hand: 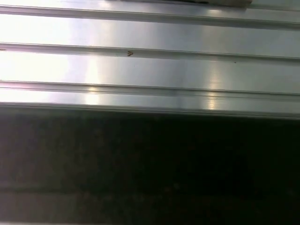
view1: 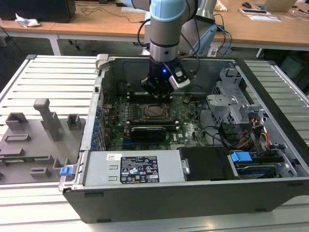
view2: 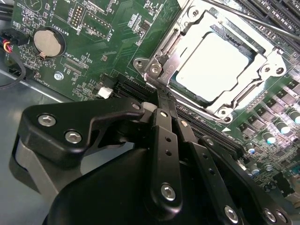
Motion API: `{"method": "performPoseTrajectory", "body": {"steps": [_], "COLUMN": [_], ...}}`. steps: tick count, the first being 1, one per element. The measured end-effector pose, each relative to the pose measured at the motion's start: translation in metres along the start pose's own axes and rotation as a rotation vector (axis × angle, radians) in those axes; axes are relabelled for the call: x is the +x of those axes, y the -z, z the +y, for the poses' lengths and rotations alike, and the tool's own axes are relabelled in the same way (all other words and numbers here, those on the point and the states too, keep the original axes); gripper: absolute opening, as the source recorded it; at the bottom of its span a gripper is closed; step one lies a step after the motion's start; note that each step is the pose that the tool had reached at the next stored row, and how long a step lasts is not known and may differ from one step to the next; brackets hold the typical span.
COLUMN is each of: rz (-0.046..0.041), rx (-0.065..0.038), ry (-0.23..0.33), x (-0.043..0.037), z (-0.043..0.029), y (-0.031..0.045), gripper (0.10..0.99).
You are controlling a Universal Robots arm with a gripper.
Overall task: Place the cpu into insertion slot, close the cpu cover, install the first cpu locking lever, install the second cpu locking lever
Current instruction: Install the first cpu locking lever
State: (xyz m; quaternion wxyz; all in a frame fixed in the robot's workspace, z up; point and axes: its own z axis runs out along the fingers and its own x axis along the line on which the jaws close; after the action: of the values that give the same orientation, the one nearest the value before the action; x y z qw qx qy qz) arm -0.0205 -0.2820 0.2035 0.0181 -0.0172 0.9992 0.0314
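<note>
A: Where's the cpu (view2: pixel 213 63)?
B: Seated in the socket, flat, grey top showing through the window of the cpu cover (view2: pixel 187 35). Cover is down over it, frame lying on the socket edges. Placement and cover steps look done.

A: Levers?
B: In the second wrist view a thin rod, probably one locking lever (view2: pixel 248 18), runs along the far edge of the socket. I can't tell whether it's latched. The lever step looks like the one in hand.

A: Pincer state?
B: Pincer (view2: pixel 161 101) is closed, fingers together, nothing held between them. Tips sit at the socket corner by the cover's metal tab, touching or just off it, can't tell which.

A: Wider picture?
B: Exterior view: pincer (view1: pixel 157 89) is down inside the open computer case (view1: pixel 87 145), just above the socket's far edge on the motherboard (view1: pixel 186 128). Case sits on a slatted metal counter (view1: pixel 58 77).

A: What does the next move call for?
B: My read: a steady push with closed tips, lever pressed down and tucked under its hook. Risk is the tips slipping off onto the board.
</note>
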Motion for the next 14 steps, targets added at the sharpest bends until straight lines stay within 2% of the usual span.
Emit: {"method": "performPoseTrajectory", "body": {"steps": [14], "rz": [0.0001], "rx": [0.0], "ry": [-0.001], "x": [0.0], "z": [-0.0016], "y": [-0.0003], "gripper": [0.106]}}
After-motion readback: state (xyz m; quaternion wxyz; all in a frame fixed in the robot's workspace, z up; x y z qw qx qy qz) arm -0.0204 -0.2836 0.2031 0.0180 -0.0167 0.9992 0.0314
